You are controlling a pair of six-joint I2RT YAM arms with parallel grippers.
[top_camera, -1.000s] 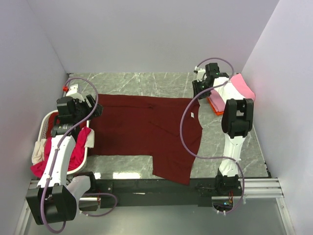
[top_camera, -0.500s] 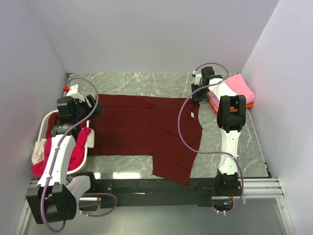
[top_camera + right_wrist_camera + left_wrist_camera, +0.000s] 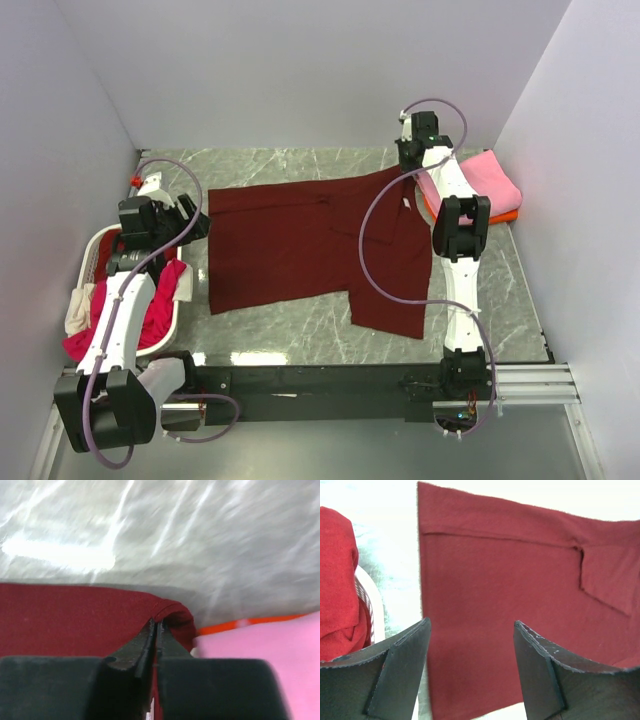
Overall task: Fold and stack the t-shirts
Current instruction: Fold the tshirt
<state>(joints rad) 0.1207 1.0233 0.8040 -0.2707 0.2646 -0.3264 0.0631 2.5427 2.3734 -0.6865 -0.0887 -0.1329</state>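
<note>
We see the maroon shirt (image 3: 300, 245) lying spread across the middle of the tabletop (image 3: 280, 165). Its long side runs left to right, and a lower part reaches toward the near edge on the right. Its far right corner is drawn to a point at the right hand (image 3: 408, 172). That hand is closed tight on the cloth: in its wrist view the two fingers (image 3: 135, 650) are pressed together at the tip (image 3: 156, 625), with a rolled fold of the maroon shirt's (image 3: 65, 620) edge caught between them. Just beside that grip on the right lie the pink shirt (image 3: 490, 180) and, under it, the orange shirt (image 3: 503, 214), which shows as a thin edge. We see both again close to the fingers in the right wrist view, pink (image 3: 250, 645) over orange (image 3: 235, 625). At the other end, the left hand (image 3: 192, 222) is near the shirt's left edge, with its fingers wide apart and nothing between them. Its wrist view looks past the open tips (image 3: 472, 625) onto flat maroon cloth (image 3: 510, 590) and the shirt's straight left edge. Left of that hand stands the basket (image 3: 95, 250), with the magenta shirt (image 3: 150, 320) and the cream shirt (image 3: 80, 310) hanging over its rim.
</note>
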